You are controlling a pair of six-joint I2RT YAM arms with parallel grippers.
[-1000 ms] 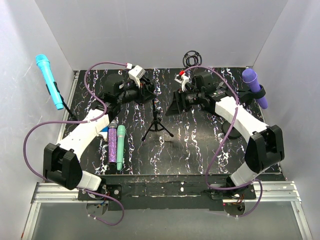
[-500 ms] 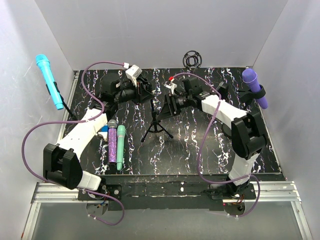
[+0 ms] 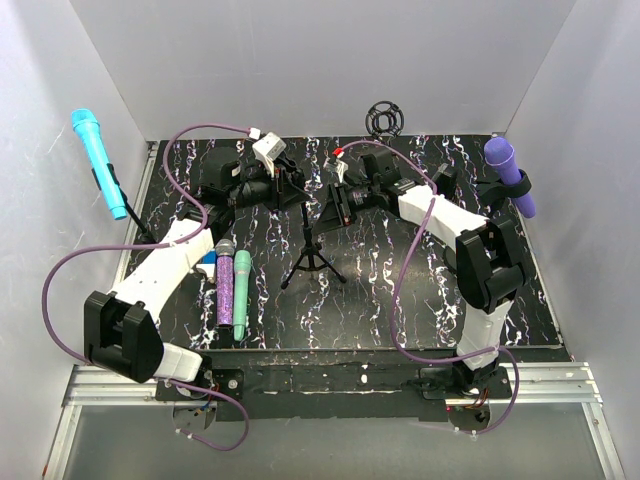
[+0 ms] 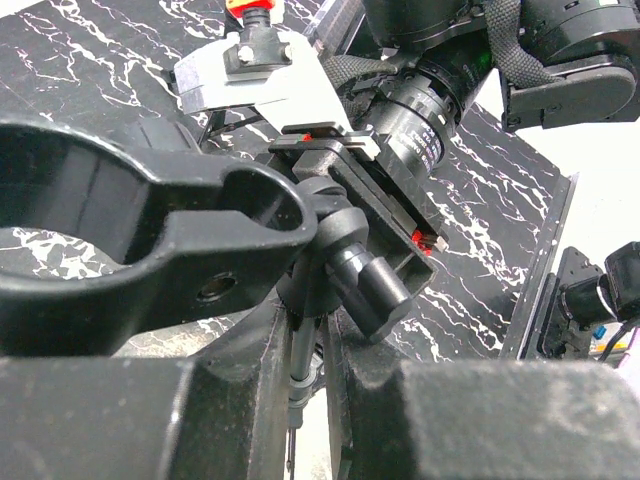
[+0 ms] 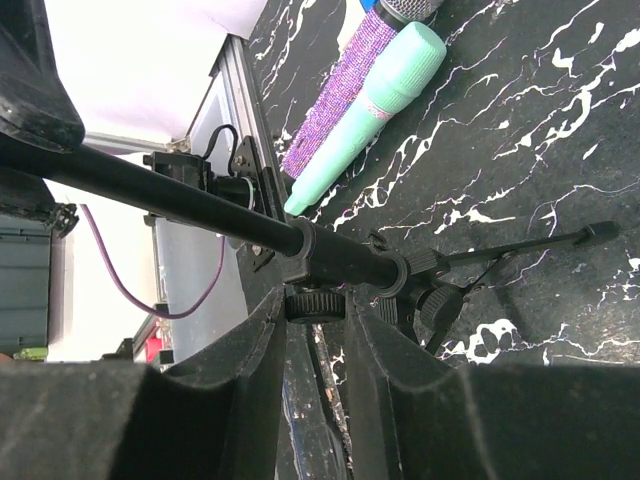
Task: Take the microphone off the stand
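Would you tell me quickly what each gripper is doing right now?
Left gripper: shut on the black tripod stand, at its thin pole.
Right gripper: shut on the same stand.

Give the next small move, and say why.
Probably turn the tripod stand's knob with the right gripper, then let go of it, while the left gripper holds the stand steady: left gripper is shut on its pole and right gripper on the knob at its collar, its clip looks empty, and the cyan microphone and purple microphone sit mounted at the sides.

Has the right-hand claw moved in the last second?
Yes. The right gripper has slid left, away from the purple microphone on the wall, up to the tripod stand.
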